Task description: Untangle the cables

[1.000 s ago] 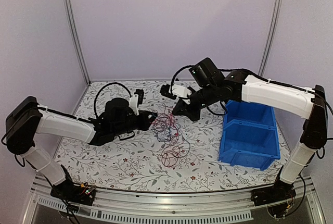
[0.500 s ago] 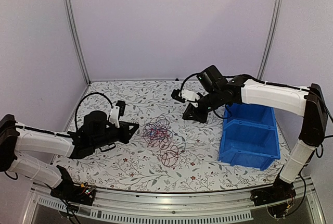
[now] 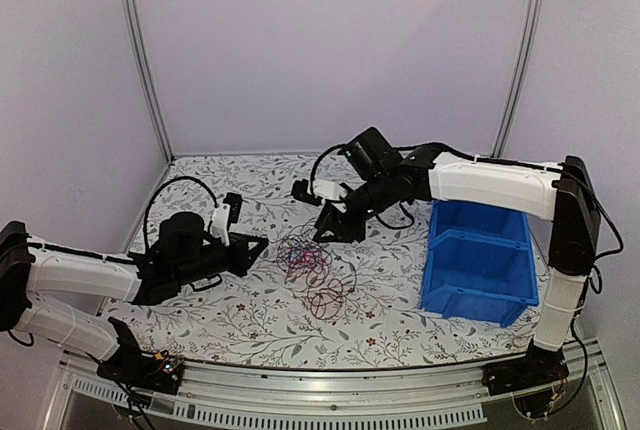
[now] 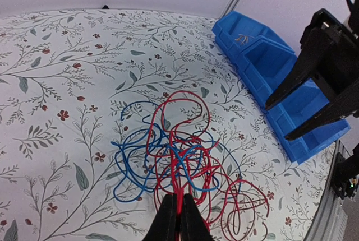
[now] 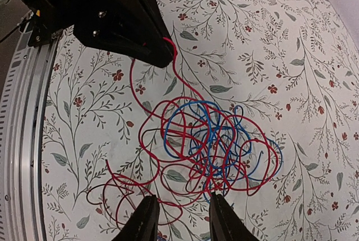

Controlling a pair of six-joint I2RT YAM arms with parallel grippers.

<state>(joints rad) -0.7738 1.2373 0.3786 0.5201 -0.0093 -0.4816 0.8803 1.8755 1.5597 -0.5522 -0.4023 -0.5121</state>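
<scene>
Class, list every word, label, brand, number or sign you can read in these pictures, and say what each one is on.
No text can be read in any view.
On the blue bin: a small pale mark on its wall, too small to read.
The cables and the flowered table cover show no lettering.

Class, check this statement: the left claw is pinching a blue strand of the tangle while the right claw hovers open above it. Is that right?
Not quite. The left claw pinches a red strand, not a blue one; the left wrist view shows it. The rest stands: the right claw hovers open above the cables.
</scene>
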